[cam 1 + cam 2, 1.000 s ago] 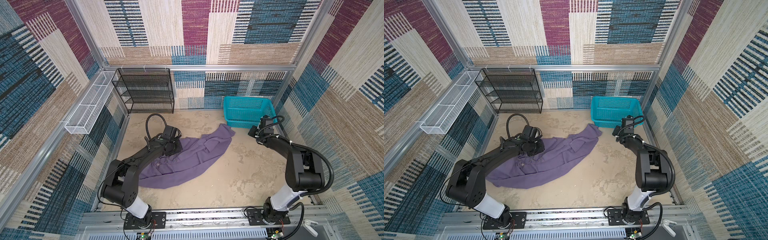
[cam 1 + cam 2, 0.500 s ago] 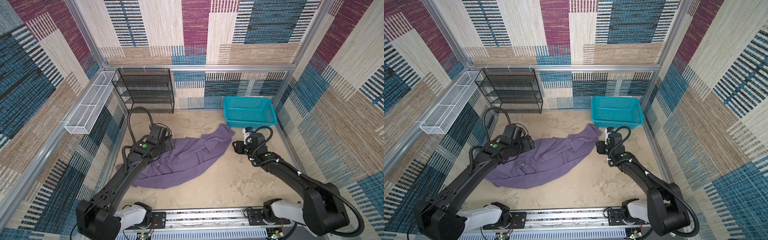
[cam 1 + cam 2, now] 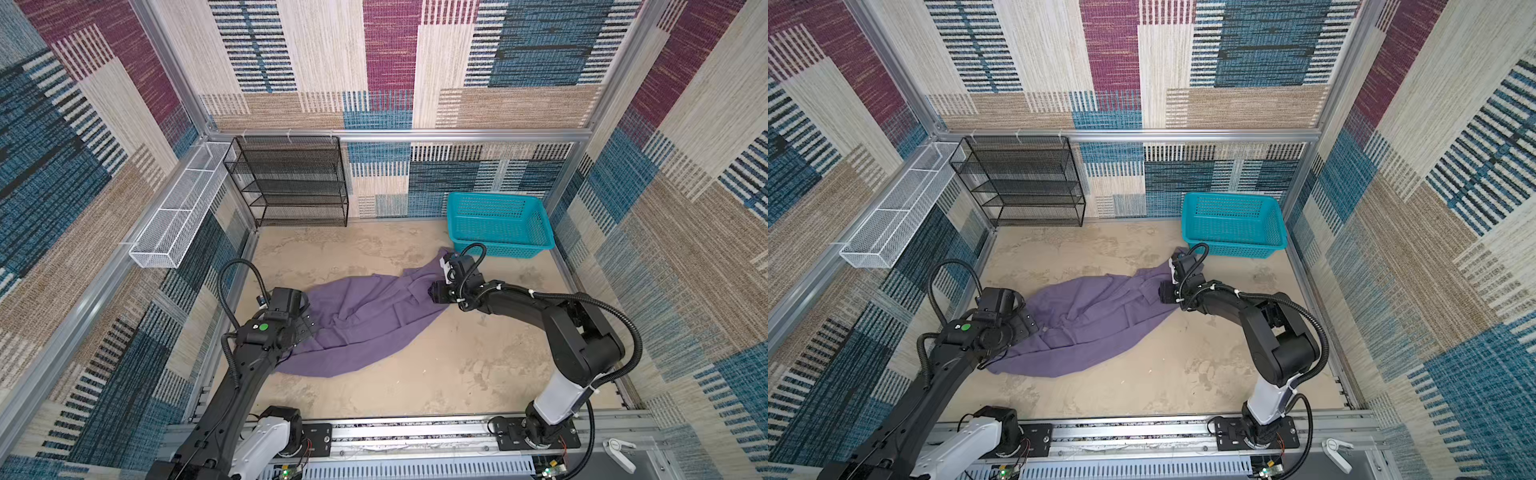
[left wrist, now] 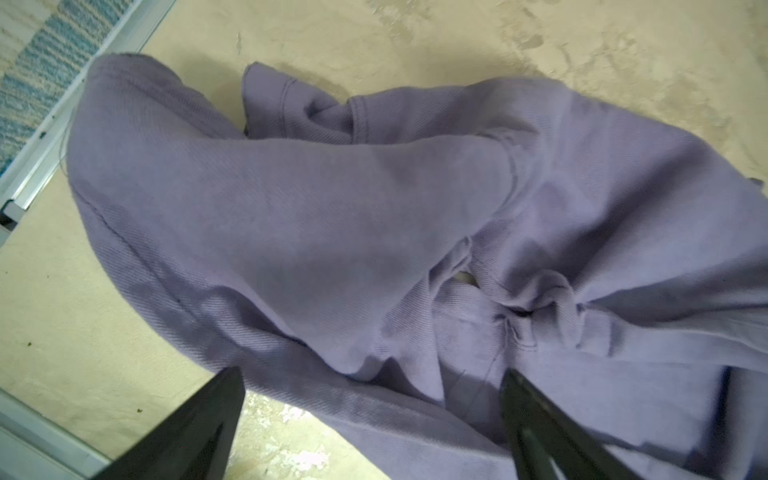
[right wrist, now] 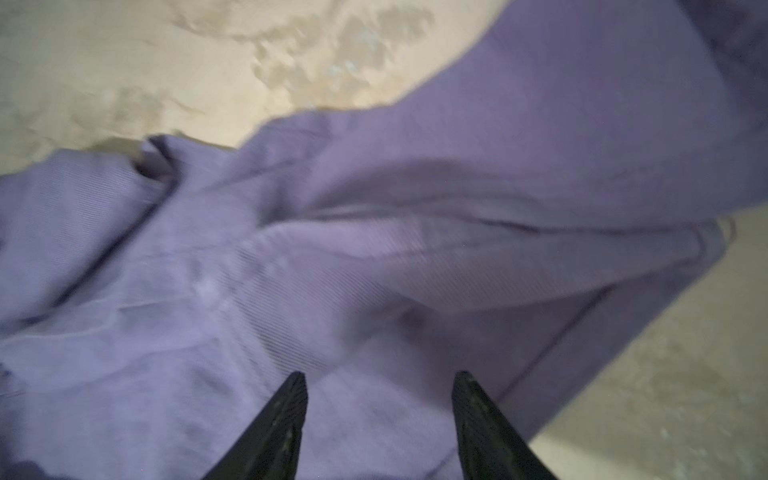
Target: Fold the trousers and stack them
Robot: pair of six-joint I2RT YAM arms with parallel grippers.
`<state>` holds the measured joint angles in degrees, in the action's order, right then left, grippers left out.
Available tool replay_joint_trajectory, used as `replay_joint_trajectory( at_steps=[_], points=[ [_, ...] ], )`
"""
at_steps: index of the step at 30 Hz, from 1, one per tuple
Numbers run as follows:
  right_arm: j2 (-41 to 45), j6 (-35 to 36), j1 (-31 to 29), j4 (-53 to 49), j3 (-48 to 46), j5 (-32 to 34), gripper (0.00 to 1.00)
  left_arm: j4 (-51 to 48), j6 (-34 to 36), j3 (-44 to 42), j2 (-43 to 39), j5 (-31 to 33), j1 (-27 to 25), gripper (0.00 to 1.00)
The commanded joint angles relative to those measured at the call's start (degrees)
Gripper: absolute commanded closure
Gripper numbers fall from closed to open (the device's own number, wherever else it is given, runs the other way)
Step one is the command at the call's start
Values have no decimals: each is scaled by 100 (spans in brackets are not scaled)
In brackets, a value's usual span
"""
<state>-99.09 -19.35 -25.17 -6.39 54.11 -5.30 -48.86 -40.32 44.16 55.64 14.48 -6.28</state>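
Trousers [image 3: 365, 320]: 1 pair; left gripper [image 4: 370, 372], right gripper [image 5: 379, 374], 2 seemingly agape; 1 basket [image 3: 498, 246].

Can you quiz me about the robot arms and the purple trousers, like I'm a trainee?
1. True or false: the trousers lie inside the teal basket.
2. Pick one: the left gripper is A) shut on cloth, B) open above the cloth, C) inside the basket.
3. Fill in: the black wire ____ stands by the back wall, left of the basket in both top views.
Key: 1 false; 2 B; 3 rack.
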Motion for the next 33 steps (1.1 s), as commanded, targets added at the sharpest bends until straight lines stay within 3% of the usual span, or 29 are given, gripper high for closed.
replay_joint_trajectory(
  at_steps=[1, 8, 9, 12, 15, 21, 25, 29, 31, 33],
  points=[
    [-3, -257, -17, -193, -233, 507, 40, 246, -1, -115, 104, -261, 232, 1],
    [-451, -400, -118, -580, -80, 1062, 41, 557, -115, -256, 155, -625, 505, 1],
    [-551, -411, -141, -630, -19, 1156, 48, 604, -138, -292, 142, -667, 512, 1],
    [-749, -569, -155, -754, 46, 1349, 83, 646, -163, -346, 131, -681, 519, 1],
    [-552, -886, -138, -631, -248, 1410, 100, 663, -149, -367, 154, -661, 538, 1],
    [964, -1295, 149, -818, -1299, 1811, 100, 910, -132, -358, 186, -863, 549, 1],
    [2507, -1451, 1444, -1149, -2170, 1213, 100, 1089, -124, -323, 202, -943, 549, 0],
    [3686, -1573, 2456, -1623, -2606, 1451, 100, 1269, -164, -360, 240, -1124, 540, 0],
    [4056, -1662, 2841, -1741, -2784, 1258, 100, 1356, -175, -373, 283, -1184, 541, 0],
    [4327, -1754, 2973, -1774, -2914, 1052, 87, 1387, -170, -365, 339, -1202, 541, 0]
  ],
)
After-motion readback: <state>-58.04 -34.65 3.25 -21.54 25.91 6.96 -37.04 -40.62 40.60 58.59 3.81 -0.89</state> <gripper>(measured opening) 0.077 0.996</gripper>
